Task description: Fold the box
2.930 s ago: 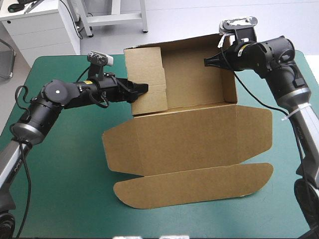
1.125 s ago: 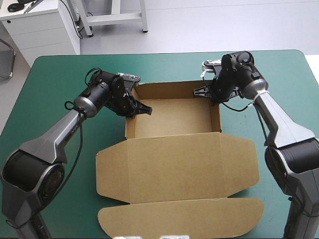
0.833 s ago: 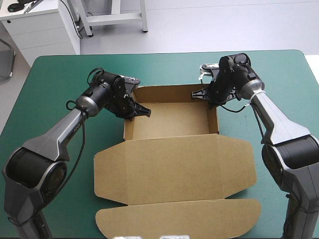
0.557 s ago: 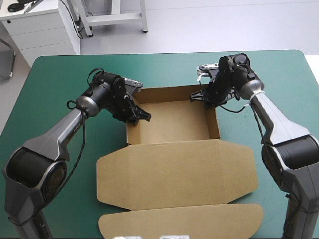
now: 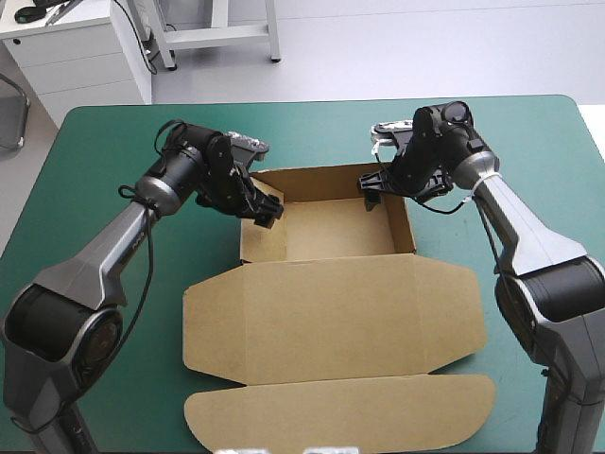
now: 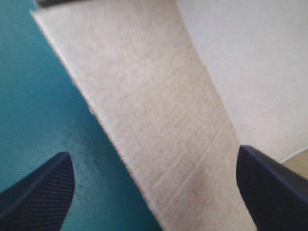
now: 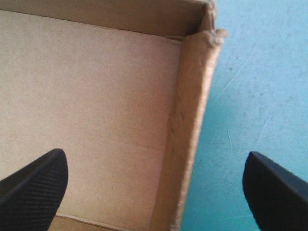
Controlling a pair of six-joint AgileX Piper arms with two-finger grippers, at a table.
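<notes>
1. The box (image 5: 284, 236) lies near the middle of the counter (image 5: 302, 132), on its teal-green cover, as an open tray with the lid flat.
2. The tray (image 5: 331, 222) sits toward the far side with its walls raised.
3. The lid (image 5: 397, 322) spreads from the tray's near wall toward the near edge. A rounded flap (image 5: 340, 411) lies flat beyond it, close to that edge.
4. The left end effector (image 5: 267, 210) is at the tray's left wall, toward the far left corner.
5. In the left wrist view its black fingers (image 6: 38, 192) stand wide apart. A strip of brown board runs between them, with cover on one side. It grasps nothing.
6. The right end effector (image 5: 371, 180) is at the tray's far right corner.
7. In the right wrist view its fingers stand wide apart, astride a raised wall (image 7: 185, 134). One is over the tray's floor, the other over the cover.
8. A tray corner, slightly crumpled at its top, lies just ahead of it. This end effector also grasps nothing.
</notes>
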